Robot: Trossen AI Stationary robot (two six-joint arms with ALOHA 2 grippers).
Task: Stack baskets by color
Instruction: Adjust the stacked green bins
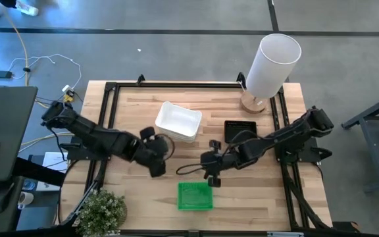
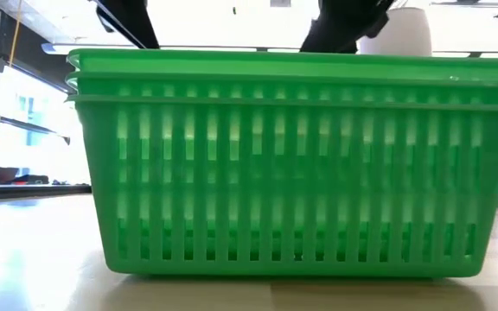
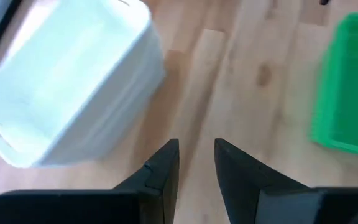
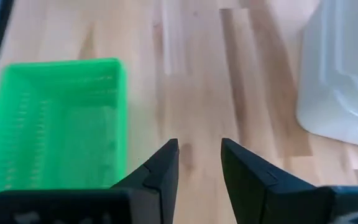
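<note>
Looks done: green baskets [image 2: 294, 164] nested three deep near front edge, white baskets [image 1: 178, 120] stacked mid-table, black baskets [image 1: 239, 129] right. Left gripper [image 3: 196, 163] and right gripper [image 4: 199, 163] slightly parted, empty.

From table height the green baskets [image 2: 294, 164] fill nearly the whole frame, and we can make out almost nothing of the table behind them — only the top of the white cylinder [image 2: 398, 33] and the dark undersides of two arms cut off at the upper edge. From above, the black baskets [image 1: 238, 130] are partly covered by the right arm, and we cannot count how many are stacked there. The white baskets [image 3: 61, 81] are blurred in the left wrist view and run off its edge; in the right wrist view they are cropped too. The plant [image 1: 101, 212] is clipped by the overhead frame's lower edge.
</note>
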